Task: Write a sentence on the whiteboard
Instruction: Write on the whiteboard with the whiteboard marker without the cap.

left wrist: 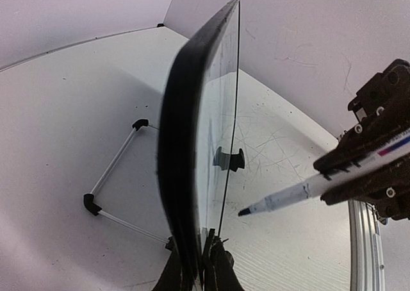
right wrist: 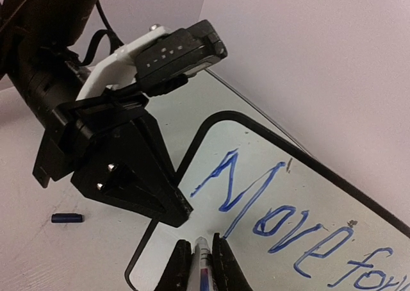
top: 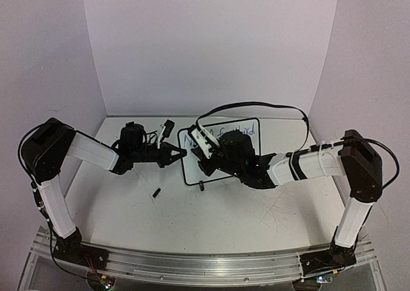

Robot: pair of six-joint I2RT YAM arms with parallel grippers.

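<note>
Here the whiteboard [right wrist: 214, 147] stands just past the middle of the table [top: 211, 227], toward 12 o'clock in the top view, propped on its wire stand [left wrist: 112, 175]. The left pincer [top: 180, 153] is clamped narrow on the frame at the board's 9 o'clock edge. The right pincer [right wrist: 200, 262] comes in from 4 o'clock, closed tight around a marker [left wrist: 288, 198]. The marker's tip hangs just off the writing face, low on the left side. The sentence [right wrist: 269, 222] shows "Move for…" in blue along the top. No second line can be seen, so the lower row looks like the next step. The main risk is pressure: a firm stroke low on a light board could rock it back on the stand or pivot it in the left pincer's thin-edge hold, and the letters would skid. The two pincers also sit very near each other at that left edge, so starting too far toward 9 o'clock could knock them together. Starting too high could drag the tip or the fingers through the blue ink and smear it. If the marker twists in its grip, the tip may lift and leave gaps. The cap [right wrist: 67, 218] lies loose on the table at the board's 7 o'clock, where the left arm could sweep it away.
</note>
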